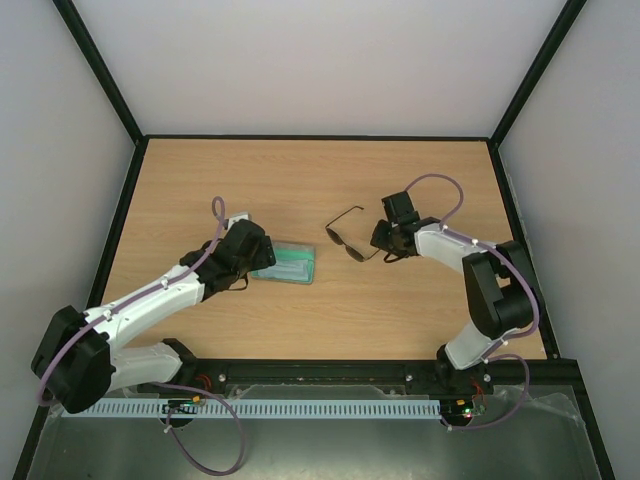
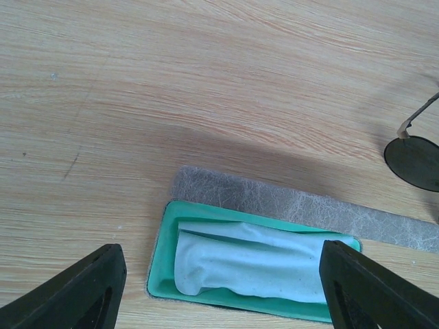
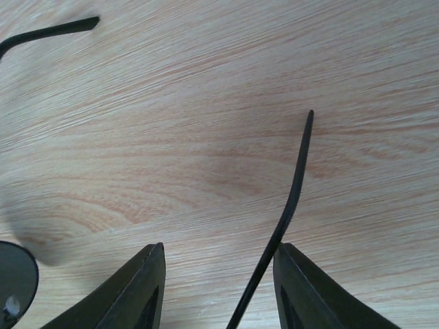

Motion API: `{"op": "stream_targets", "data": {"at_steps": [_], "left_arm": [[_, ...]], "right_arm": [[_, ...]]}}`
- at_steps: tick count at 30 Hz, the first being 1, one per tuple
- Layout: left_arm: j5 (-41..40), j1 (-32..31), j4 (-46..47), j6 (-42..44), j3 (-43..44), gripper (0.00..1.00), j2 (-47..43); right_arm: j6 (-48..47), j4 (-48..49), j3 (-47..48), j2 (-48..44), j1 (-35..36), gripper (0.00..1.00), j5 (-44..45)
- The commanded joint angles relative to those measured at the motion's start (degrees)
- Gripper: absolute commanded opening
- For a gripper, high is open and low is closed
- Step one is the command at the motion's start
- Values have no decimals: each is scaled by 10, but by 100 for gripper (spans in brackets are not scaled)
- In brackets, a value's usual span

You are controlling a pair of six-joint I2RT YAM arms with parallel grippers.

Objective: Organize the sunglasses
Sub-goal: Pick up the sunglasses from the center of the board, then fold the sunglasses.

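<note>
The sunglasses (image 1: 352,243) lie on the table right of centre, temples unfolded: thin dark wire frame, dark lenses. My right gripper (image 1: 386,244) is at their right side. In the right wrist view one slim temple arm (image 3: 291,199) runs between the fingers of the right gripper (image 3: 219,257) and touches the right finger; the jaws stand apart. The other temple arm (image 3: 48,31) and a lens (image 3: 14,274) show at the left. My left gripper (image 2: 221,274) hangs open over the open grey case (image 2: 161,253), which has a green lining and a light blue cloth (image 2: 247,264) inside.
The case (image 1: 288,263) lies left of centre with its grey lid flap (image 2: 288,202) folded flat on the far side. One lens (image 2: 415,161) of the sunglasses shows at the right edge of the left wrist view. Black frame rails border the wooden table (image 1: 300,180).
</note>
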Motion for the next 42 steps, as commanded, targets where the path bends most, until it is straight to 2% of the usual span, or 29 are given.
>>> {"op": "stream_targets", "data": {"at_steps": [1,4,11,13,21,25,33,42], "left_arm": [[-3,4,-13,9,15,80,-10],[0,5,-11,9,15,78,-7],[6,5,-11,9,18,77,-4],[9,5,-11,9,20,76,-4],[60,-4,-10,23,51,64,-16],[69,-14,-32,28,87,63,-31],[109,-17,-46,48,161,62,-14],[136,-46,-24,53,180,49,45]], "right_arm": [[-6,-7,14,22,-3,44,9],[-10,-5,15,33,-3,38,14],[-15,-3,13,24,-3,6,27],[-17,-5,12,11,-3,2,33],[-41,-4,-22,-102,-3,1,11],[-57,-23,-52,-175,13,1,1],[-70,-60,-96,-277,129,1,25],[-75,-72,-95,-321,221,1,31]]}}
